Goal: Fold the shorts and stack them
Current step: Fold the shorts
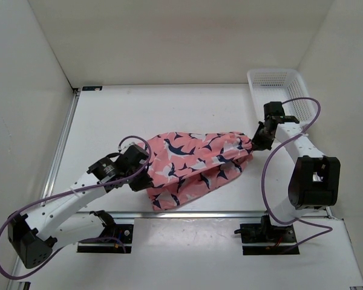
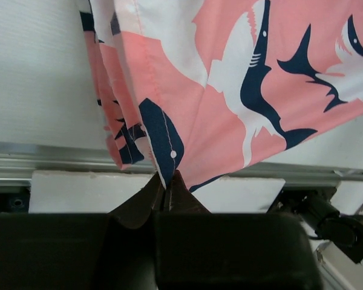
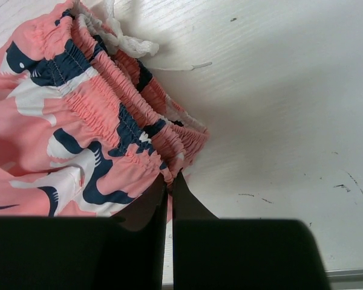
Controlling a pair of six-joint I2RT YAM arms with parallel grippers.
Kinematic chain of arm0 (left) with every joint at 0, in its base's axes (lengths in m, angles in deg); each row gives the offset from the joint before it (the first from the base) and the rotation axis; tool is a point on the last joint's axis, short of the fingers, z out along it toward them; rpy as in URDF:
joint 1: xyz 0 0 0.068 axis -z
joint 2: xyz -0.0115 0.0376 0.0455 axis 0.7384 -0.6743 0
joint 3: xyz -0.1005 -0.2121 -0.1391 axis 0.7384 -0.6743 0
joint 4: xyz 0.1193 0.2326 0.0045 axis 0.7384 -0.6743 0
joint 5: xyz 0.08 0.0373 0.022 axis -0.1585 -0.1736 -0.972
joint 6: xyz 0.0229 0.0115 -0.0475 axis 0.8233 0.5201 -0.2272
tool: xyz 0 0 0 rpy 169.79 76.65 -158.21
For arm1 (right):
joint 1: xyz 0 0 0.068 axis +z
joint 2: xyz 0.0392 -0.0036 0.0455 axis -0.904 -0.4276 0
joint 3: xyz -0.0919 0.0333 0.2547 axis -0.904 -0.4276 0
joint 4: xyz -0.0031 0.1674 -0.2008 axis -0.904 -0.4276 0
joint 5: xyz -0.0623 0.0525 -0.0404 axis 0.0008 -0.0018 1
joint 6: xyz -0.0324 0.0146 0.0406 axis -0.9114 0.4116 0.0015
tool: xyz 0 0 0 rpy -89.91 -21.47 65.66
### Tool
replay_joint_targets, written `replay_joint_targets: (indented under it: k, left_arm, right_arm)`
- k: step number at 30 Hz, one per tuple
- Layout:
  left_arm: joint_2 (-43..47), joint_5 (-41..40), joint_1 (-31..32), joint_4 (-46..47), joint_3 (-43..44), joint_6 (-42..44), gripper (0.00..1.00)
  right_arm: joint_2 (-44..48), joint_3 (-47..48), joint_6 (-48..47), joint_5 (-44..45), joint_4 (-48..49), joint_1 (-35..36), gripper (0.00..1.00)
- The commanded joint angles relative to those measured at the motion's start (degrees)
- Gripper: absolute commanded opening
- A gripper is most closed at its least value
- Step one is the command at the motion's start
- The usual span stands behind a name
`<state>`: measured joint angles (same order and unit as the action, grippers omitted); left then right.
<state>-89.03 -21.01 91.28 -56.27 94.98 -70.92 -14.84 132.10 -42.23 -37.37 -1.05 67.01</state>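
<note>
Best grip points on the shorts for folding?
Pinch the elastic waistband corner from the right and the leg hem corner from the left: both are stitched edges at the shorts' ends. The right gripper and left gripper are shut there.

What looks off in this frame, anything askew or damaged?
Nothing damaged. The shorts lie skewed and rumpled, not flat, pinched at a hem corner by the left end effector and at the waistband by the right end effector. A white drawstring trails loose.
</note>
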Motion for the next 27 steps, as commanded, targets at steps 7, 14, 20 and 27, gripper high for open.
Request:
replay_joint_targets:
  k: [7, 14, 20, 27]
  left_arm:
    - [3.00, 1.63, 7.20, -7.12, -1.04, -4.22, 0.10]
    - [-4.28, 6.89, 15.11, -4.93, -3.14, -2.02, 0.10]
    - [-18.25, 7.44, 22.58, -5.79, 2.37, 6.05, 0.46]
    - [-20.64, 0.04, 20.23, -10.99, 16.27, 9.40, 0.91]
  right_arm:
    - [5.49, -2.67, 2.01, 6.75, 2.98, -0.75, 0.00]
    - [4.80, -4.52, 3.16, 9.38, 3.59, -0.75, 0.00]
    - [1.18, -3.20, 2.63, 7.10, 5.01, -0.75, 0.55]
    - [6.80, -4.60, 2.63, 6.05, 5.01, -0.75, 0.90]
